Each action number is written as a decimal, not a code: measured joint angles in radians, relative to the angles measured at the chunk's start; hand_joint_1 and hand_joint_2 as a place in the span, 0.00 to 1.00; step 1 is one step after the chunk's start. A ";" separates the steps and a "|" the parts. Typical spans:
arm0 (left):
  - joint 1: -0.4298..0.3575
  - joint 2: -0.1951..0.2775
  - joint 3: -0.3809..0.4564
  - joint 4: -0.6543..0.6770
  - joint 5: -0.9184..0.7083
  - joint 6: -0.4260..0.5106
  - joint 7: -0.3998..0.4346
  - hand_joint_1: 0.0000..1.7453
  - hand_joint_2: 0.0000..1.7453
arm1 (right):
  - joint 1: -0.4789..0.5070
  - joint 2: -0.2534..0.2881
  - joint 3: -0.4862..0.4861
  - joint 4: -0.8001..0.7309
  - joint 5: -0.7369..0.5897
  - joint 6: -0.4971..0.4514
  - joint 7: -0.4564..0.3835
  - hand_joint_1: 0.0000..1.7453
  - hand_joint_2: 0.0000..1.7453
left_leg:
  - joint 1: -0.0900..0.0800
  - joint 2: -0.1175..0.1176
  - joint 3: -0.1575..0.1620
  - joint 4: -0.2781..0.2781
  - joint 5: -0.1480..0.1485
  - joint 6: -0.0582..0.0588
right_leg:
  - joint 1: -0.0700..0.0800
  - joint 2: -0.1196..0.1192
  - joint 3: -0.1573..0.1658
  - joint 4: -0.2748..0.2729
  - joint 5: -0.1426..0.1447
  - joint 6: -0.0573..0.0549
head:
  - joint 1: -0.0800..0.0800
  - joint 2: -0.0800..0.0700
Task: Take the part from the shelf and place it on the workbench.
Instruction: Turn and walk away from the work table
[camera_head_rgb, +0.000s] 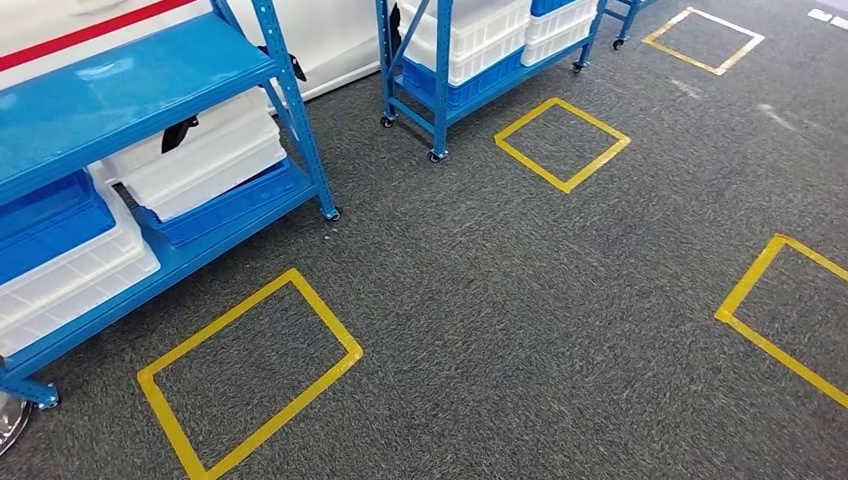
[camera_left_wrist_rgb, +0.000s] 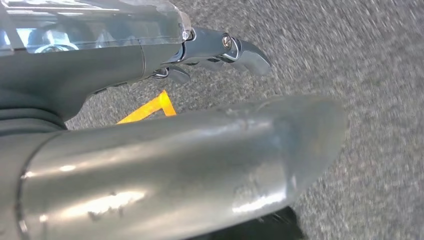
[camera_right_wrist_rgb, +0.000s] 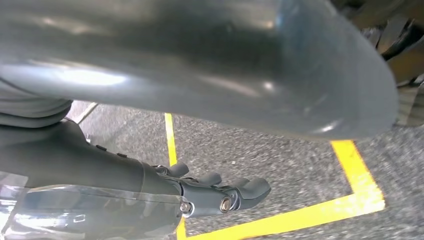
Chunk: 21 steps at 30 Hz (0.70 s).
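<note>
Now both hands, left and right, hang empty and loosely spread over grey carpet beside blue shelves.

Grey speckled carpet marked with yellow tape squares; blue metal racks stacked with white bins and blue bins.

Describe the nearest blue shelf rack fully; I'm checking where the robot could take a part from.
The nearest blue shelf rack stands at the left on grey carpet, seen at an angle. It looks like painted metal: flat blue decks on perforated uprights with caster wheels on the floor. The top deck shows bare. Lower levels hold stacked white and blue plastic bins. A yellow tape rectangle lies on the carpet before it.
</note>
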 joint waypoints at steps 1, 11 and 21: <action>-0.001 0.002 -0.002 0.000 -0.002 0.001 0.001 0.00 0.00 | 0.000 0.000 -0.001 0.000 0.000 0.001 0.000 0.00 0.00 | -0.001 0.023 0.035 -0.065 0.024 0.004 | 0.002 -0.012 0.004 0.002 -0.005 0.006 | 0.000 0.000; -0.002 0.003 -0.014 0.000 -0.011 -0.003 0.005 0.00 0.00 | -0.005 0.000 -0.012 0.000 -0.002 0.001 0.000 0.00 0.00 | -0.003 -0.050 0.065 -0.146 0.060 0.059 | -0.006 0.080 -0.092 0.249 -0.148 0.047 | 0.015 0.000; -0.001 0.004 -0.016 0.000 -0.011 -0.017 0.014 0.00 0.00 | -0.006 -0.006 -0.019 0.000 -0.002 0.002 0.000 0.00 0.00 | -0.003 -0.179 0.056 -0.140 0.057 0.026 | -0.006 0.166 -0.022 0.003 0.024 0.020 | 0.015 0.000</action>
